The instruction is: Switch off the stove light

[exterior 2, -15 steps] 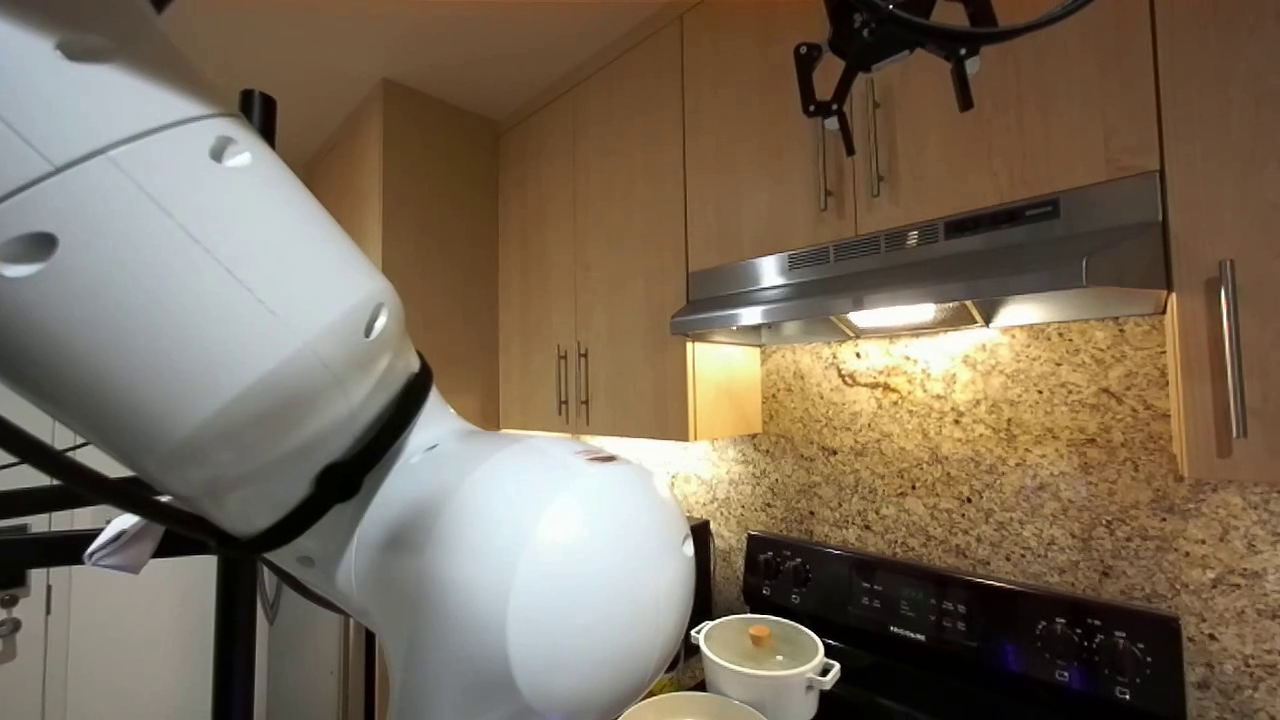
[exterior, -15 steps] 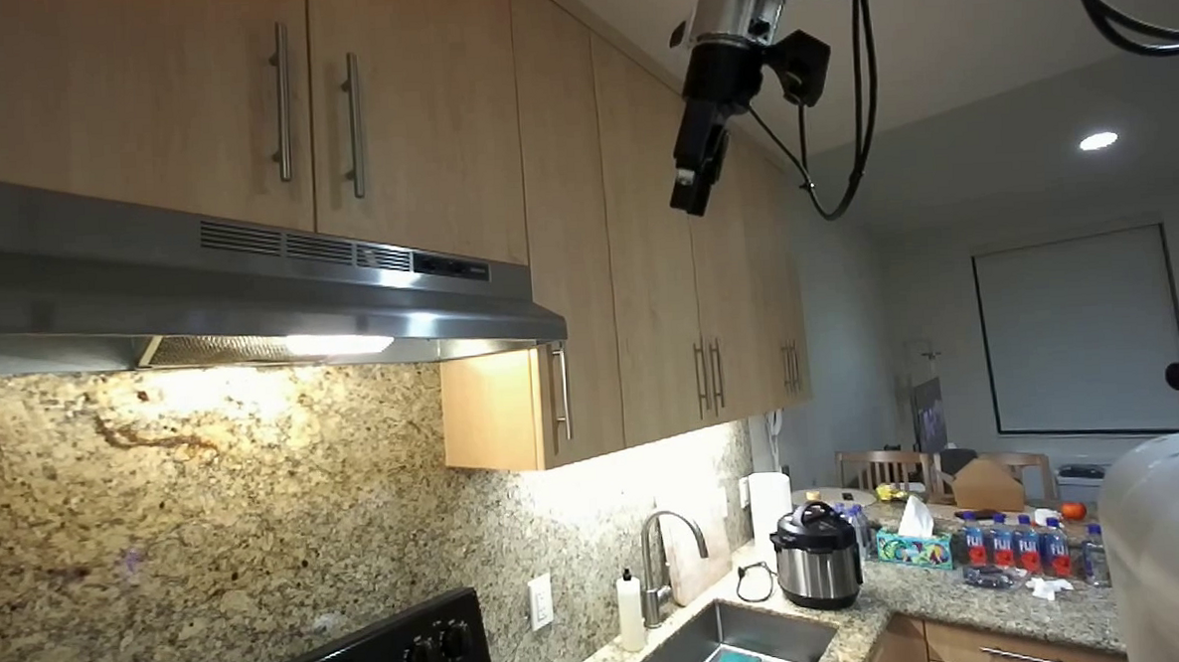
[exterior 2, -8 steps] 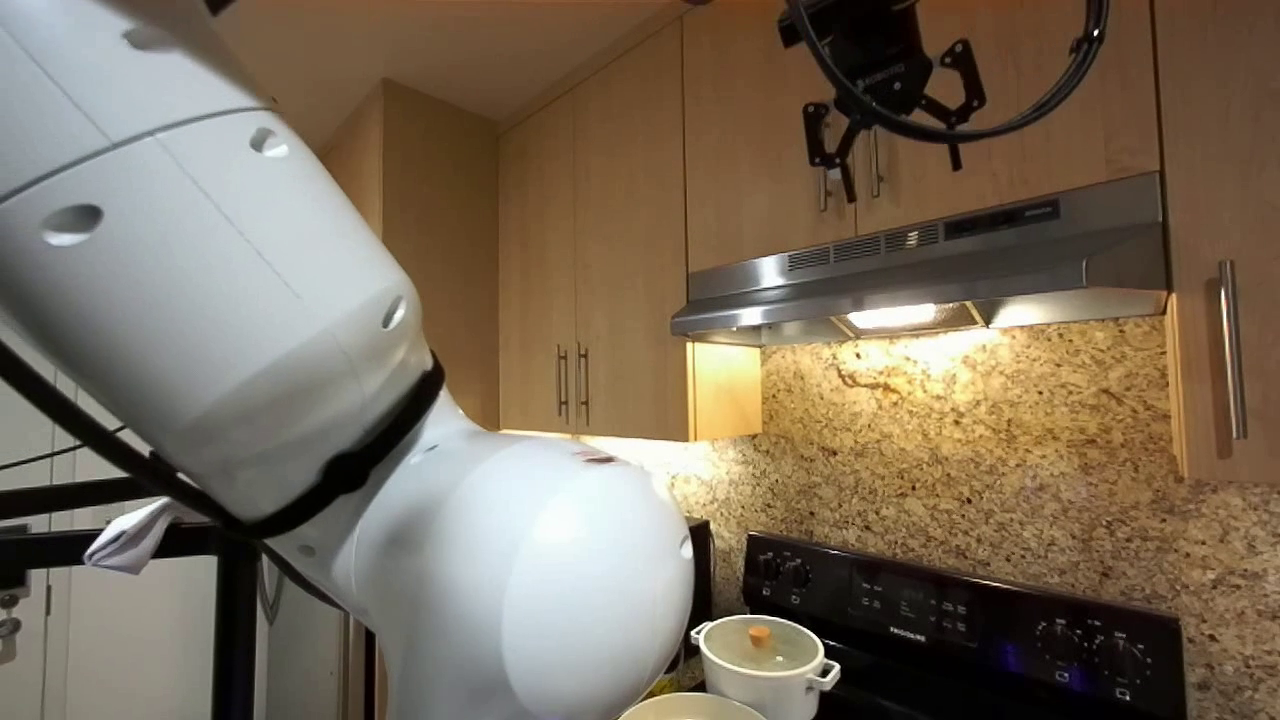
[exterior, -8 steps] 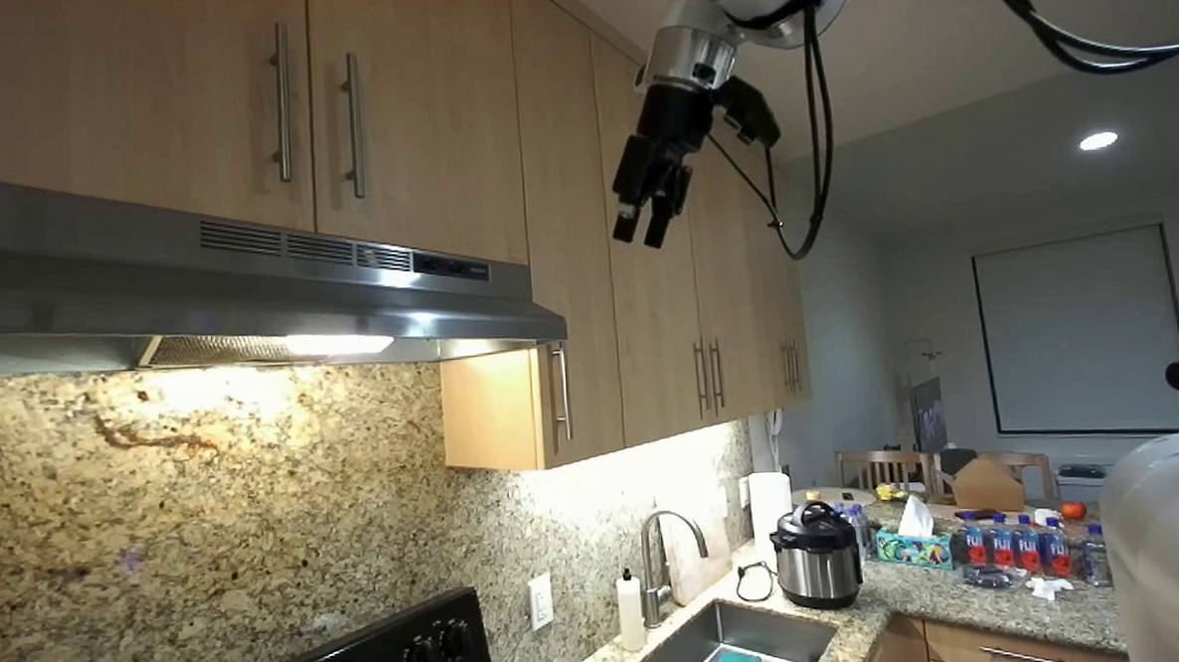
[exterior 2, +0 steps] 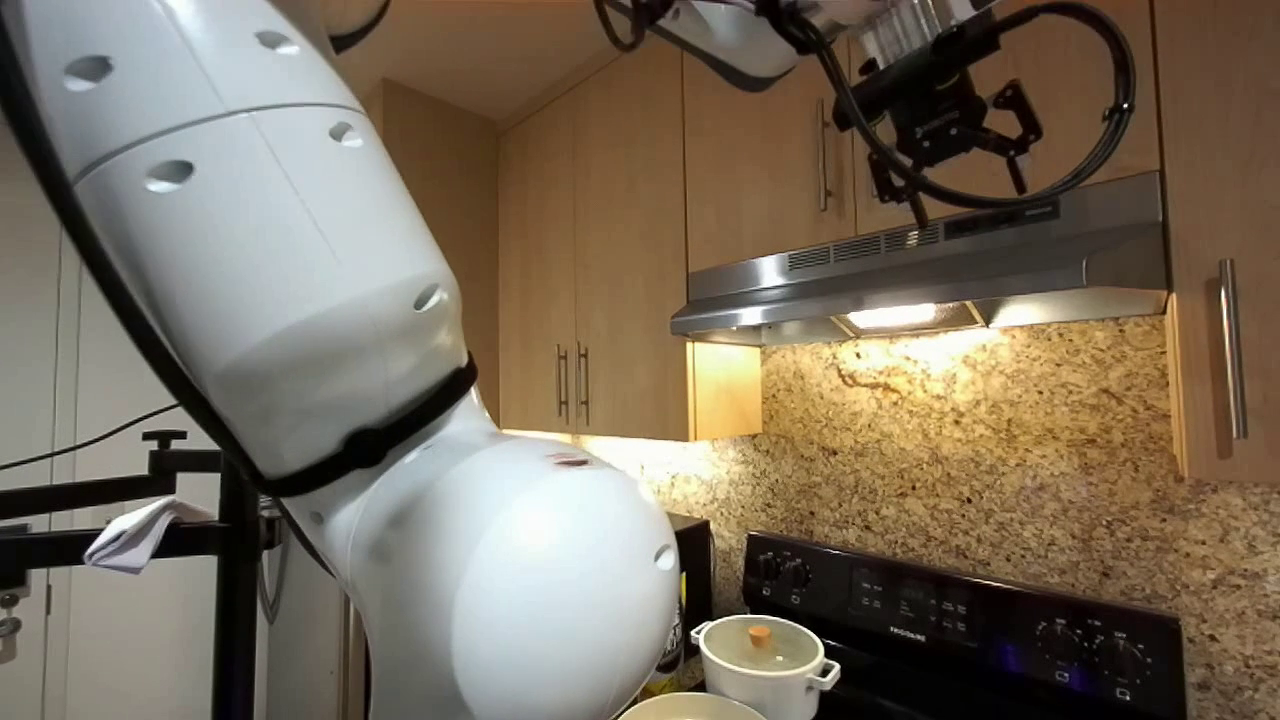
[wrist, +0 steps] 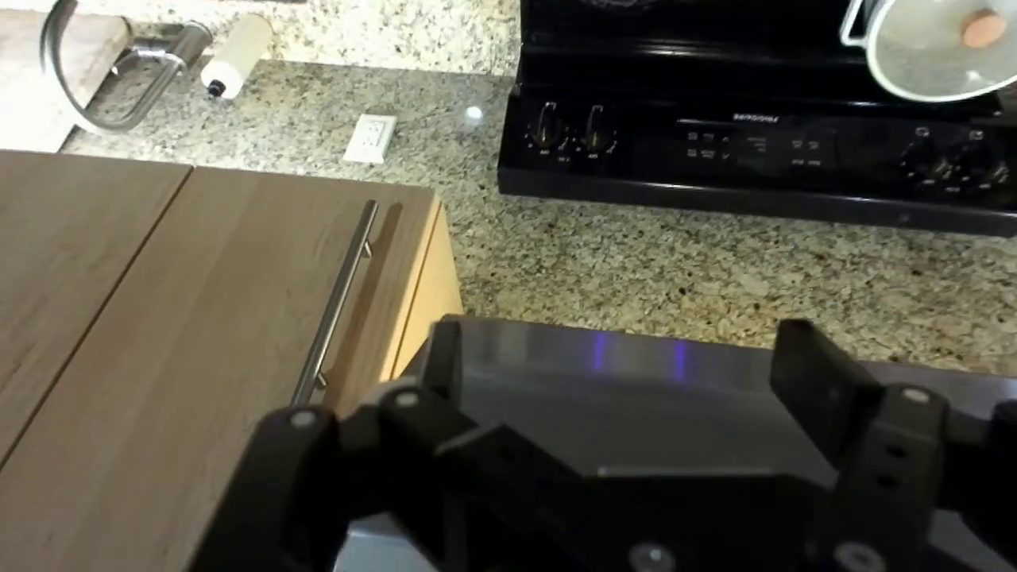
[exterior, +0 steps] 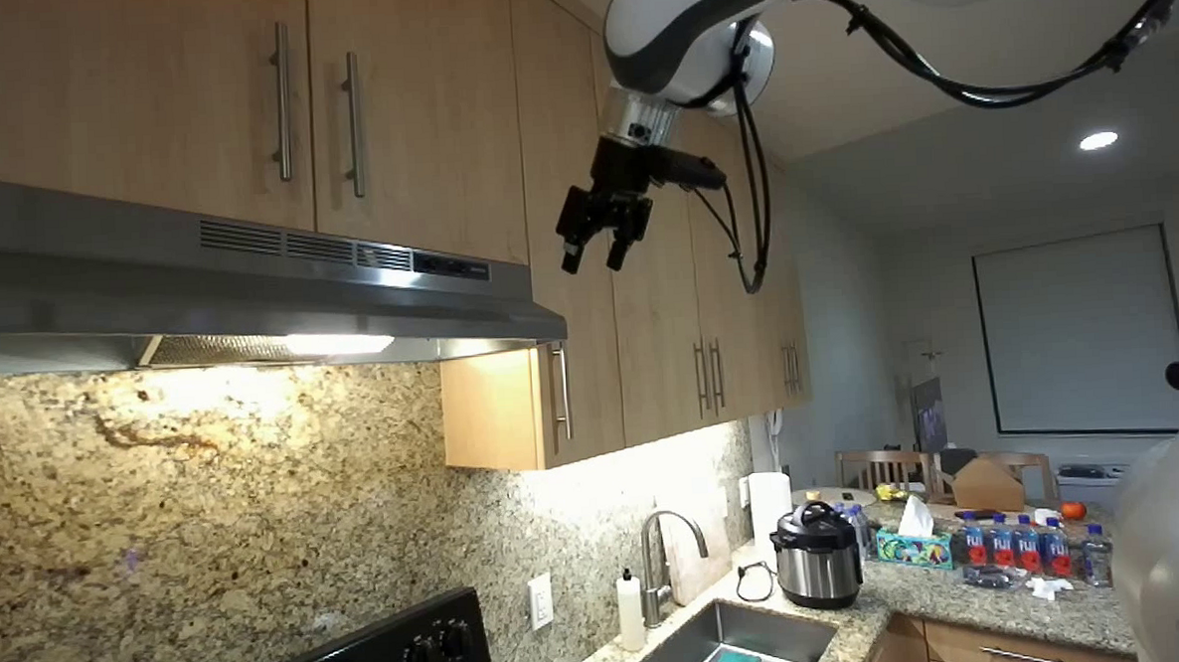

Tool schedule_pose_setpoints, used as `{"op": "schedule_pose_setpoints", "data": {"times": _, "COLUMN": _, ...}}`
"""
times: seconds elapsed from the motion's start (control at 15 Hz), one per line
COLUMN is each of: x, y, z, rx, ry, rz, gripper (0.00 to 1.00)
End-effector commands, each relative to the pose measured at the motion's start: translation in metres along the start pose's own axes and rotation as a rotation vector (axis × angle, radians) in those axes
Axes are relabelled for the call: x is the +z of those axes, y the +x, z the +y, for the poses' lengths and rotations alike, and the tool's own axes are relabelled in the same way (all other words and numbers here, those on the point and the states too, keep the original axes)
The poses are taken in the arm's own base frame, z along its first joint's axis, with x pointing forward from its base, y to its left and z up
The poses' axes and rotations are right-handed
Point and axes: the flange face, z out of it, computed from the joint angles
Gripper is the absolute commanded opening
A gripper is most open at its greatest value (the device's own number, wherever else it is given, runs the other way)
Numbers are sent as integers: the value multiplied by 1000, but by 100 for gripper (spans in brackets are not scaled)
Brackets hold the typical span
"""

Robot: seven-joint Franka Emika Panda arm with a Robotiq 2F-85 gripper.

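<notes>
The gripper [exterior: 594, 263], jaws wide and empty, hung apart from the panel [exterior: 451, 267], where a square, narrow-jawed press seemed likeliest to kill the light [exterior: 339, 344].

The gap between the spread fingers of the gripper [exterior: 593, 263] was free. In the wrist view, the range hood [wrist: 636, 405] lay beyond that gap and blocked passage straight ahead. To one side, a bar handle [wrist: 334, 302] projected from the wall cabinet [wrist: 230, 294] and narrowed the approach. Open space separated the hood from the range backguard [exterior 2: 960, 605] below; the granite backsplash [exterior 2: 1000, 440] closed that space at the rear. The lidded pot [exterior 2: 765, 675] stood in front of the backguard. A cable loop [exterior 2: 1120, 112] bowed outward past the gripper.
</notes>
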Motion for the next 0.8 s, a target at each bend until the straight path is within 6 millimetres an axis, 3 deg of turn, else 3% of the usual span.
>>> {"op": "schedule_pose_setpoints", "data": {"times": 0.0, "x": 22, "y": 31, "z": 6, "rx": 36, "ry": -55, "rz": 85, "gripper": 100}}
{"op": "schedule_pose_setpoints", "data": {"times": 0.53, "x": 29, "y": 35, "z": 3, "rx": 11, "ry": -34, "rz": 85, "gripper": 100}}
{"op": "schedule_pose_setpoints", "data": {"times": 0.73, "x": 38, "y": 50, "z": 4, "rx": 83, "ry": -67, "rz": 149, "gripper": 100}}
